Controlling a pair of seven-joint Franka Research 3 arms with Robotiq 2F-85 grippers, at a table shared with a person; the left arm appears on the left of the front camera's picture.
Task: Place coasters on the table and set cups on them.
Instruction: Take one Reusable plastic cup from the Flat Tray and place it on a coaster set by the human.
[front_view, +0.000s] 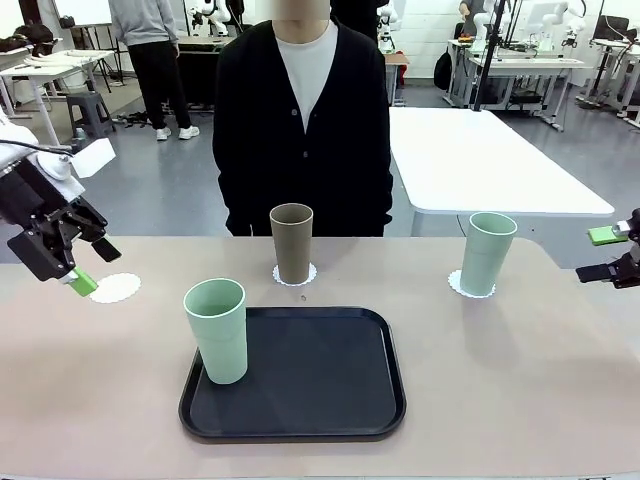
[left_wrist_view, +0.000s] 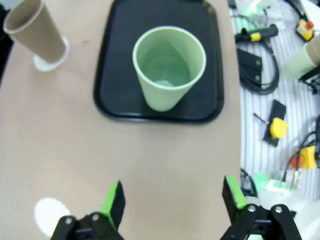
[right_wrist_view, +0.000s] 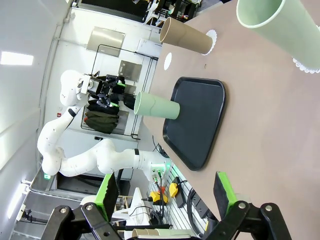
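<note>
While both grippers hang open, left (left_wrist_view: 172, 200) near a bare coaster (front_view: 114, 288), right (right_wrist_view: 165, 192) at the table (front_view: 520, 380) edge, 2 cups (front_view: 291, 243) on coasters, 1 mint cup (front_view: 217, 330) on the tray (front_view: 300, 375).

A: What lies behind the standing person (front_view: 303, 120)?
B: A grey floor (front_view: 160, 185), and a white table (front_view: 480, 160) stretching away on the right.
A: And farther back?
B: More white tables (front_view: 60, 65) at the left with a grey stool (front_view: 88, 110), another person (front_view: 150, 60) standing there, and benches with equipment (front_view: 520, 50) at the right.
</note>
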